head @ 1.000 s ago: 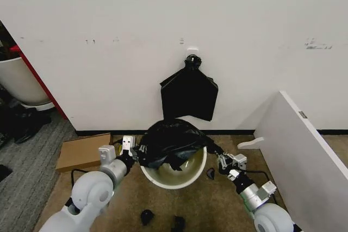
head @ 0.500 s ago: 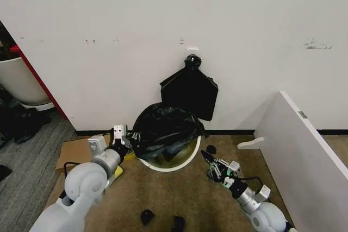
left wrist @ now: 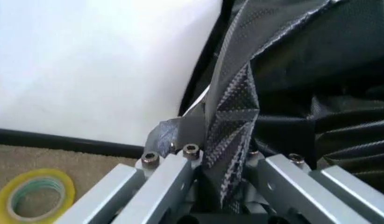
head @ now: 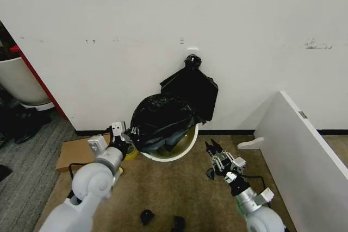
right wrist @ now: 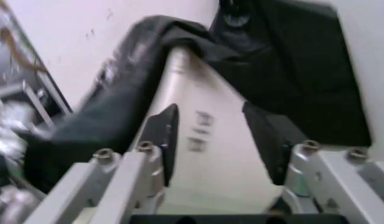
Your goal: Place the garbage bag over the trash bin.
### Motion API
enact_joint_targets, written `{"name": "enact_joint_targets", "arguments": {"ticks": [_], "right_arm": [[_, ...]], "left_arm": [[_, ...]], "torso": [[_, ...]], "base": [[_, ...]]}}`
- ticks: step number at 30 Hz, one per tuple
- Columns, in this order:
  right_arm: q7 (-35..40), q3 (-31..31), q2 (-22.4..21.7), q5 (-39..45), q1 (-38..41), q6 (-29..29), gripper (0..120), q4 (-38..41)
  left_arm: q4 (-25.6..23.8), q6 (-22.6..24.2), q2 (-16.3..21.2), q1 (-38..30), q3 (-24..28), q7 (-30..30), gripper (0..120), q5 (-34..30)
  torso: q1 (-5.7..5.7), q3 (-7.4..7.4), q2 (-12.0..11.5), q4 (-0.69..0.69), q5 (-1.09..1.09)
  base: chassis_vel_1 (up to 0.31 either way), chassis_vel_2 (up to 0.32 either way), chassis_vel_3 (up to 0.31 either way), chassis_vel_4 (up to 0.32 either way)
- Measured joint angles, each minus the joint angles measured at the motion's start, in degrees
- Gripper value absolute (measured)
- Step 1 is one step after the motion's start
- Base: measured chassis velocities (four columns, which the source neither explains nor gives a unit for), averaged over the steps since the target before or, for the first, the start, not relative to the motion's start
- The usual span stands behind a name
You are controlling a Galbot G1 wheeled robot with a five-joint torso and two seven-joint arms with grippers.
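garbage bag (head: 160,120) thin, limp, slippery; grip bunched hem. left end effector (head: 120,136) clamped on it beside trash bin (head: 182,148); right end effector (head: 216,156) apart, empty.

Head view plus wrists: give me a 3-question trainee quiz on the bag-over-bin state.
1. True or false: the right gripper is clamped on the garbage bag.
2. Which gripper holds bag film between its fingers? A) left gripper B) right C) neither
3. Fill in: the trash bin sits tipped, its uncovered rim on the side facing the ____ gripper.

Key: 1. False, it is open and clear of the bag. 2. A. 3. right.
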Motion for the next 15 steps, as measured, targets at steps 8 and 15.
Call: {"name": "enact_joint_targets", "arguments": {"ticks": [8,15], "right_arm": [[16.6,-5.1,-1.2,8.5,-8.3,-10.9,74,21.0],[38.5,-12.2,1.4,14.1,-6.3,-28.1,91,34.8]], "left_arm": [[1.0,-3.0,-2.2,1.1,2.7,0.1,0,3.3],[-0.1,-2.9,-3.1,2.1,5.7,0.3,0,5.4]], "torso": [[0.00,-0.01,0.0,-0.01,-0.01],[0.00,-0.01,0.0,0.00,0.00]], "base": [[0.000,0.000,0.000,0.000],[0.000,0.000,0.000,0.000]]}}
